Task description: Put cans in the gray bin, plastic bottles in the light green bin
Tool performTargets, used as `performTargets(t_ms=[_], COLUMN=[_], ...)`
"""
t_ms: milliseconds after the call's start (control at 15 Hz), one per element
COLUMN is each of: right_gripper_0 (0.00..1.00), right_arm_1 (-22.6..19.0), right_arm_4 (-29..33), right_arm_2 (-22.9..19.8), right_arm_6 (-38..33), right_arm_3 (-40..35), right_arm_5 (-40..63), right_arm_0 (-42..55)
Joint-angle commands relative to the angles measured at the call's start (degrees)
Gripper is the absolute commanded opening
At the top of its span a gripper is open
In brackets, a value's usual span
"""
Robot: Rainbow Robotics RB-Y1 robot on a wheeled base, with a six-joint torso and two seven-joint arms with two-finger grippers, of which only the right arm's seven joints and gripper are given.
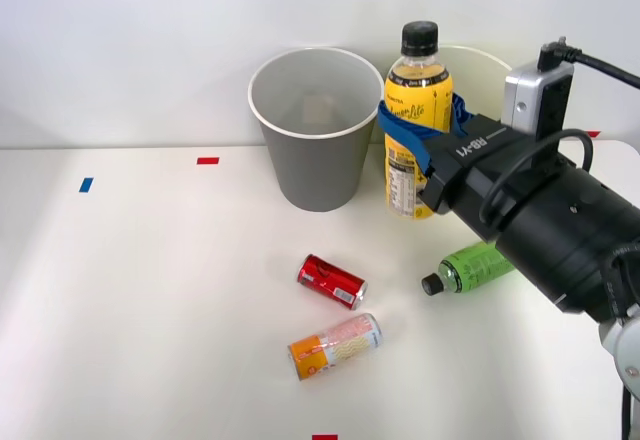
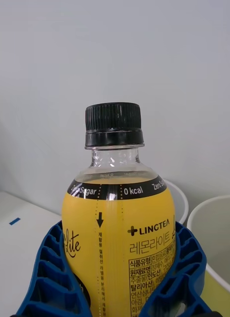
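Note:
My right gripper [image 1: 424,126] [image 2: 117,282] is shut on the yellow-label plastic bottle [image 1: 417,95] [image 2: 120,233], holding it upright by its middle with the black cap on top. The gray bin [image 1: 313,165] stands just left of it. Behind the bottle, the white rim of the light green bin [image 1: 487,57] [image 2: 203,229] peeks out; the bottle and arm hide its body. A green plastic bottle [image 1: 478,264] lies on the table, partly under my arm. In front of the bins, a red can [image 1: 332,281] and an orange and pink can [image 1: 335,345] lie on their sides.
Small tape marks sit on the white table: red [image 1: 207,160] and blue [image 1: 85,184] at the left, another red [image 1: 324,437] at the front edge. A plain wall closes off the back. My black arm [image 1: 560,225] covers the table's right side.

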Motion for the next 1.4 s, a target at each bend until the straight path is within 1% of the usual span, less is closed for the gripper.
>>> performTargets(t_ms=[67,267,333,600,867,1000,1267,1400], right_gripper_0=[0.00,0.00,0.00,0.00,0.00,0.00,0.00,0.00], right_arm_1=[2.8,2.8,2.8,2.8,2.8,2.8,2.8,2.8], right_arm_4=[-0.1,-0.1,0.2,6.1,8.5,11.6,12.0,12.0], right_arm_2=[-4.3,-7.5,-8.1,-8.6,-10.6,-11.0,-12.2,-12.5], right_arm_6=[-0.2,-0.3,0.0,-0.2,0.7,0.3,0.7,0.7], right_arm_3=[7.8,13.1,16.2,25.6,36.2,38.7,44.4,44.9], right_arm_5=[-1.0,-2.7,-4.7,-12.5,-17.7,-18.4,-20.9,-21.3], right_arm_0=[-9.8,-16.7,-18.9,-25.6,-32.6,-34.0,-36.6,-36.7])
